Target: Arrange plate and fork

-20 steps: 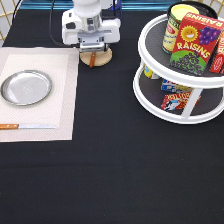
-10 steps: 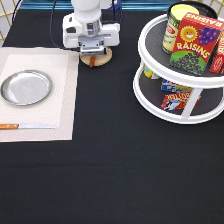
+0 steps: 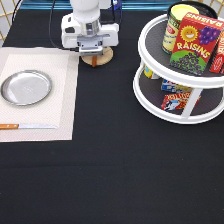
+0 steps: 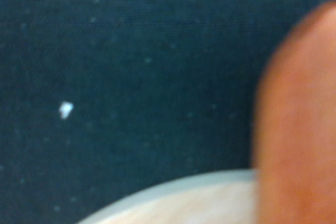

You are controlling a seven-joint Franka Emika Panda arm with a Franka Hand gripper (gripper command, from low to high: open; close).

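Placemat point(image 3: 37, 95): pale cloth rectangle on the black table point(image 3: 115, 175), at the exterior view's left; taken here as the landmark. Plate point(image 3: 26, 87): round shiny metal, raised rim, lying flat on the placemat, toward its left half. Knife point(image 3: 27, 126): wooden handle, flat blade, lying on the placemat below the plate, apart from it. Wooden disc point(image 3: 97, 58): round, light, on the table just right of the placemat's upper right corner. Gripper point(image 3: 93, 51): white hand lowered directly over the wooden disc, right of the placemat; whether the claw is released or clenched cannot be told, its tips being hidden under the body. Fork point(image 4: 296, 125): a brown-orange wooden handle fills one side of the wrist view, crossing the disc's pale edge point(image 4: 187, 200); its tines are not seen. Two-tier white turntable point(image 3: 182, 82): far right of the placemat, carrying a raisins box point(image 3: 195, 42), a can and smaller packets.
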